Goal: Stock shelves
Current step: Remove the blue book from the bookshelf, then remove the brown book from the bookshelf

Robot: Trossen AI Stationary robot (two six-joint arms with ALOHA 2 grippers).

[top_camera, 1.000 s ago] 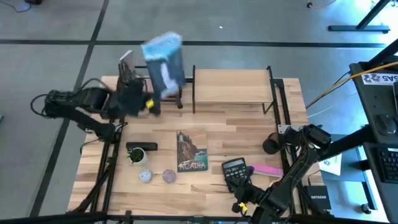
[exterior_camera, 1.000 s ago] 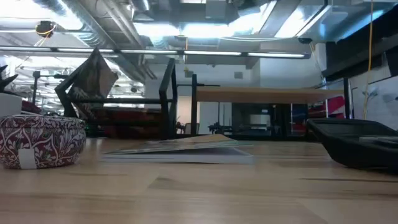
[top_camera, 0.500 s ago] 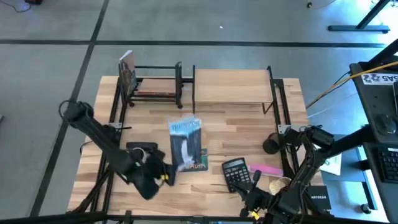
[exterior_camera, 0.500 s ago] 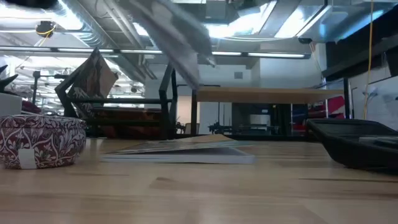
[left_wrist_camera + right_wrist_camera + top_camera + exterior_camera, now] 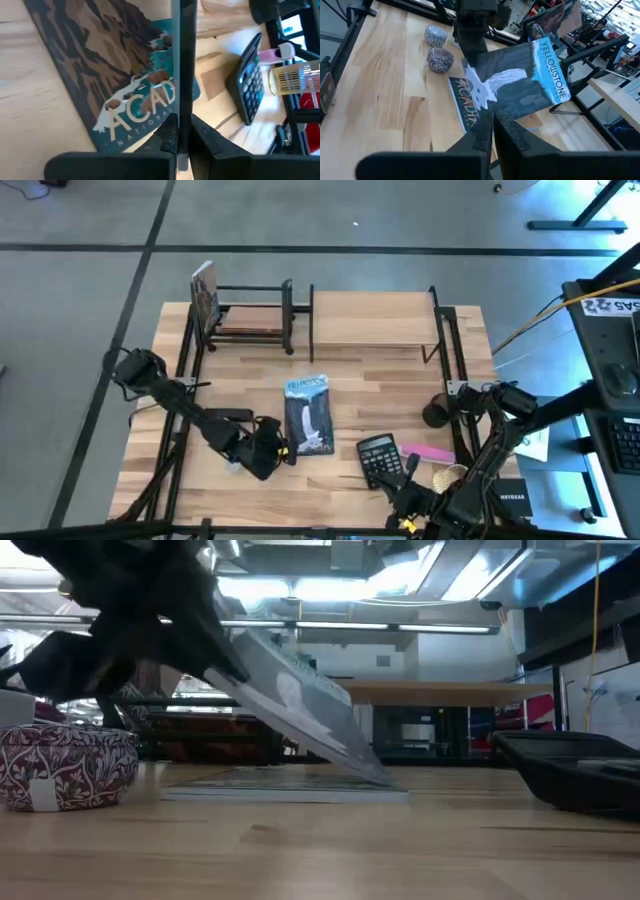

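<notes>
My left gripper [image 5: 268, 452] is shut on a grey-and-blue Yellowstone book [image 5: 308, 415] over the middle of the table, seen tilted in the low view [image 5: 300, 710]. Under it an Acadia book [image 5: 125, 85] lies flat on the tabletop. The shelves stand at the far side: a black metal rack [image 5: 250, 315] with one book [image 5: 205, 295] leaning at its left end, and a light-wood board shelf [image 5: 372, 318]. My right gripper [image 5: 492, 130] waits shut near the table's near right edge. My left gripper pinches the Yellowstone book by the end opposite its title band [image 5: 181, 107], one finger [image 5: 169, 135] on each cover. The fingers come slanting from the table's near left. The book slopes down away from the gripper, and its low end [image 5: 380, 775] reaches the Acadia book's cover.
A black calculator [image 5: 380, 455], a pink item [image 5: 432, 452] and a yellow mesh thing [image 5: 450, 476] lie near the right front. Two round patterned tins [image 5: 439, 56] sit near the Acadia book. A dark round object [image 5: 435, 413] stands at the right.
My left gripper has carried the Yellowstone book from beside the black rack toward the table's near edge and down. The book, held high and upright before, now slopes over the Acadia book with its far end low.
</notes>
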